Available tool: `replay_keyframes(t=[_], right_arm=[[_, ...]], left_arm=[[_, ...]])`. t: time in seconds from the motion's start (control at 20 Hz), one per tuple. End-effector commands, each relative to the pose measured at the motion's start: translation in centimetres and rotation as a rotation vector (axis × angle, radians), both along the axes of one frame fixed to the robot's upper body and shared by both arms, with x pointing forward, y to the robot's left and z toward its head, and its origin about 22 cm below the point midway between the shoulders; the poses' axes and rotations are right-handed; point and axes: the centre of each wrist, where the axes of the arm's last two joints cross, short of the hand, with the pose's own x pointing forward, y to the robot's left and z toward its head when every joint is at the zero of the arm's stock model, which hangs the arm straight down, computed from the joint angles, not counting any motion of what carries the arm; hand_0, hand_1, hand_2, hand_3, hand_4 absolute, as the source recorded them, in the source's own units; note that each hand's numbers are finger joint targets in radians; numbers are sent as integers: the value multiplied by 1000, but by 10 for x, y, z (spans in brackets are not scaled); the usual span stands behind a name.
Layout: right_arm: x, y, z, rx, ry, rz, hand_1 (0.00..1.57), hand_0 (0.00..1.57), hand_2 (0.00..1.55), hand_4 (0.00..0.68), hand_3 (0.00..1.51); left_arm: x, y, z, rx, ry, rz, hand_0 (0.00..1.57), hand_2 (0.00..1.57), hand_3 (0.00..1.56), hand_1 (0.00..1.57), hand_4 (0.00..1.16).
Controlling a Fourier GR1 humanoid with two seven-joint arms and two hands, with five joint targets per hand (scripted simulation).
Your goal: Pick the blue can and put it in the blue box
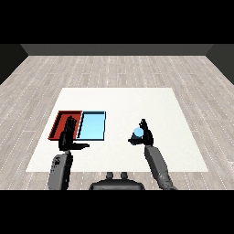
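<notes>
Blue can [138,133] beside open right robot hand [147,135], right of light blue tray [92,125], left robot hand [68,136] open

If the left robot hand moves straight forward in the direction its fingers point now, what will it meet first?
Most likely the red tray. The left robot hand is open, its fingers pointing away from the robot and already overlapping that tray's near part in the head view. Its height over the tray is unclear, so it might pass above it.
</notes>
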Motion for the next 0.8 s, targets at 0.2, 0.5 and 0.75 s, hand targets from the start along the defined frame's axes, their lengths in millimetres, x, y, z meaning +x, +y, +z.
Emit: replay_keyframes(t=[0.2, 0.5, 0.75], right_arm=[[14, 21, -2, 2, 14, -12, 0, 0, 0, 0, 0], [6, 2, -8, -61, -3, -156, 1502, 1502, 1479, 599, 1429], [20, 15, 16, -121, -4, -118, 1533, 1533, 1487, 597, 1454]], left_arm=[[-10, -2, -9, 5, 9, 10, 0, 0, 0, 0, 0], [0, 9, 5, -10, 6, -17, 0, 0, 0, 0, 0], [5, -35, 1, 13, -20, -2, 0, 0, 0, 0, 0]])
